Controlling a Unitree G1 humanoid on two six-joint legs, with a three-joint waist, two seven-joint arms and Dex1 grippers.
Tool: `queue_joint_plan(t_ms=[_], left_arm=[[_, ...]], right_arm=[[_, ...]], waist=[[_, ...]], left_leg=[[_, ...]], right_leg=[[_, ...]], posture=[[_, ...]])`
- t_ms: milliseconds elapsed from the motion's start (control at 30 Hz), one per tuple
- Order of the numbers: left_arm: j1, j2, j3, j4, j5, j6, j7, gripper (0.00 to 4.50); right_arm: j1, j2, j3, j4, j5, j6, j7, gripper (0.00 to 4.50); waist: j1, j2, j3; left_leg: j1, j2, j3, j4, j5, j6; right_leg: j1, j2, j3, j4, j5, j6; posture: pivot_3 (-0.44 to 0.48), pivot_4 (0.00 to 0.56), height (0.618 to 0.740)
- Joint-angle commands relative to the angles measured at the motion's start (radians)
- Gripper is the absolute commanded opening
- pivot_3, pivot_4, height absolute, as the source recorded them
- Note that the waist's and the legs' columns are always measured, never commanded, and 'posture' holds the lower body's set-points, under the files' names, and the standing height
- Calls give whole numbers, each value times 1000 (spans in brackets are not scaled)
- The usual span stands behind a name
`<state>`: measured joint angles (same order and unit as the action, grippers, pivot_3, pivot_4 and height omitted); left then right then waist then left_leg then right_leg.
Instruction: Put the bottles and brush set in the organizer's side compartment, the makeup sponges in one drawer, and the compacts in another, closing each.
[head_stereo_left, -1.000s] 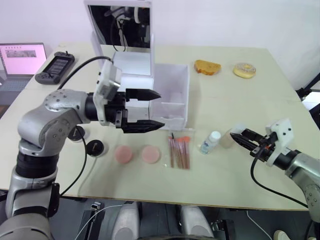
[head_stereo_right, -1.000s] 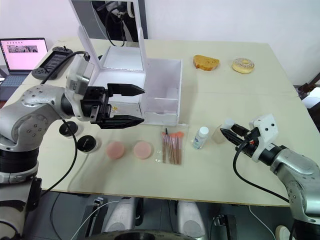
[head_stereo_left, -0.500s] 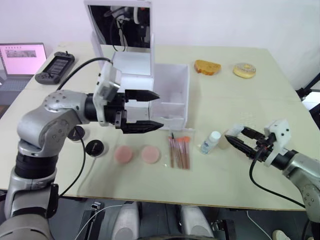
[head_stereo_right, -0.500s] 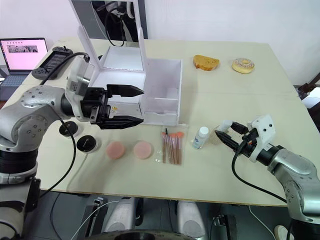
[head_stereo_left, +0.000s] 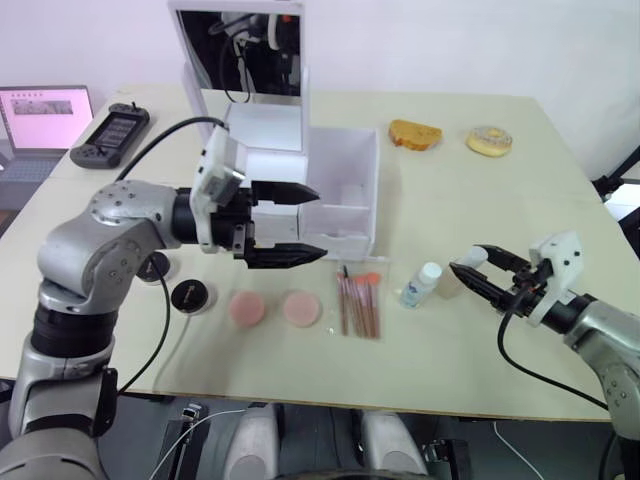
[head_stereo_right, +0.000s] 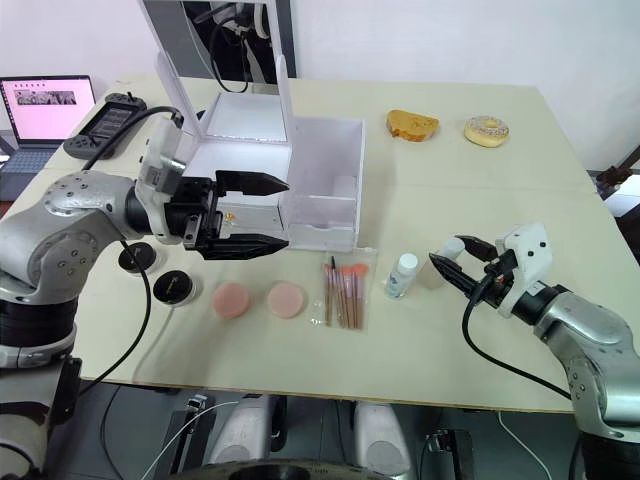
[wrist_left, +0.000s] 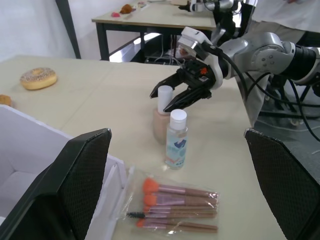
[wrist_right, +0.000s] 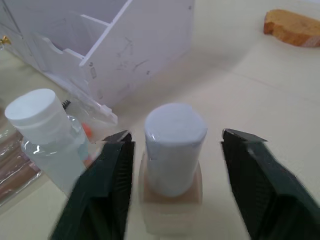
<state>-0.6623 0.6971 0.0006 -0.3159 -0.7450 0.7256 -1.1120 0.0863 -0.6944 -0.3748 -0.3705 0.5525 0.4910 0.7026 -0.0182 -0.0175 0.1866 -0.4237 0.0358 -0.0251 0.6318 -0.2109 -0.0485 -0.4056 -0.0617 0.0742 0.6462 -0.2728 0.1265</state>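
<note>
We saw both bottles (wrist_left: 170, 132) upright beside the flat brush set (wrist_left: 175, 207); pink sponges (head_stereo_right: 259, 299) lay, seemingly, nearby.

The right pincer (wrist_right: 172, 150) stands spread wide, its two black fingers (wrist_right: 107, 190) flanking the larger bottle (wrist_right: 172, 165) without touching it. That bottle stands upright on the cream tabletop (wrist_right: 260, 85), white cap above yellowish liquid. Just beside it stands the smaller clear bottle (wrist_right: 47, 137) with a white cap, and at that bottle's foot the brush set (wrist_right: 17, 172) shows brownish handles in a clear sleeve. Beyond the bottles rises the white organizer (wrist_right: 107, 40), its side compartment (wrist_right: 90, 25) open at the top with an inner divider. A brown piece of bread (wrist_right: 295, 27) lies farther off on the tabletop.
</note>
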Motion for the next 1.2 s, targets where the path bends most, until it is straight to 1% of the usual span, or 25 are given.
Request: queue_joint_plan(t_ms=[33, 233, 300, 400, 500, 567, 667, 767, 833, 900, 1033, 1133, 1200], left_arm=[[-15, 2, 6, -8, 3, -24, -6, 4500], [-14, 4, 8, 3, 9, -31, -10, 4500], [-8, 11, 18, 9, 12, -33, -9, 4500], [11, 28, 45, 28, 20, -43, -7, 4500], [55, 63, 81, 51, 37, -66, -11, 4500], [91, 83, 107, 54, 41, -80, -7, 4500], [166, 110, 161, 39, 47, -95, 16, 4500], [240, 124, 210, 3, 45, -99, 46, 4500], [284, 127, 242, -29, 34, -95, 71, 4500], [320, 126, 274, -60, 23, -90, 100, 4500], [371, 100, 348, -106, -20, -81, 171, 4500], [411, 96, 382, -145, -54, -71, 198, 4500], [432, 97, 391, -163, -68, -68, 214, 4500]], right_arm=[[4, 4, -20, -19, 5, -14, -3, 820], [-8, -9, -35, -48, 42, 7, 4, 775], [-34, -34, -59, -58, 65, 29, 3, 775], [-118, -99, -96, -50, 139, 134, -7, 775], [-279, -169, -79, -33, 214, 242, -21, 775], [-407, -192, -37, -18, 253, 299, -29, 775], [-647, -169, 83, 18, 239, 363, -86, 775], [-821, -139, 196, 50, 210, 430, -116, 775], [-903, -113, 250, 67, 210, 469, -118, 775], [-965, -79, 287, 82, 219, 478, -92, 775], [-1024, -34, 357, 82, 215, 447, 2, 775], [-1038, -28, 402, 102, 222, 439, 101, 775], [-1043, -53, 473, 137, 152, 389, 179, 775]], waist=[[0, 0, 0], [0, 0, 0], [-1, 0, 0], [-5, 1, 0], [-15, 1, 0], [-22, 1, 1], [-33, 1, 1], [-30, 1, 1], [-26, 1, 1], [-21, 0, 2], [-18, -1, 2], [-20, -1, 2], [-22, -1, 2]], left_leg=[[0, 0, 0, 0, 0, 0], [0, 0, 0, 0, 0, 0], [0, 0, 0, 0, 0, 0], [0, 0, 0, 0, 0, 0], [1, 0, 0, 0, 0, 0], [1, 0, -1, -1, 0, 0], [1, 1, 0, -1, 0, 0], [0, 1, 0, -2, 0, 0], [-1, 1, 0, -2, 0, 0], [-2, 1, 0, -2, 0, 0], [-4, 0, 0, -2, 0, 0], [-4, 1, 0, -2, 0, 0], [-3, 1, 0, -2, 0, 0]], right_leg=[[0, 0, 0, 0, 0, 0], [0, 0, 0, 0, 0, 0], [0, 0, 0, 0, 0, 0], [0, 0, 0, 0, 0, 0], [0, 0, 1, 1, 0, 0], [0, 1, 0, 1, 0, -1], [-1, 1, 1, 1, 0, -1], [-3, 1, 1, 1, 0, -1], [-4, 1, 1, 1, 0, -1], [-4, 0, 1, 1, 0, -1], [-4, -1, 0, 0, 1, 1], [-5, -1, 0, 0, 1, 1], [-4, -1, 0, 0, 1, 1]], posture=[[0, 150, 740], [0, 150, 740], [0, 150, 740], [0, 150, 740], [0, 150, 740], [0, 150, 740], [0, 150, 740], [0, 150, 740], [0, 150, 740], [0, 150, 740], [0, 150, 740], [0, 150, 740], [0, 150, 740]])
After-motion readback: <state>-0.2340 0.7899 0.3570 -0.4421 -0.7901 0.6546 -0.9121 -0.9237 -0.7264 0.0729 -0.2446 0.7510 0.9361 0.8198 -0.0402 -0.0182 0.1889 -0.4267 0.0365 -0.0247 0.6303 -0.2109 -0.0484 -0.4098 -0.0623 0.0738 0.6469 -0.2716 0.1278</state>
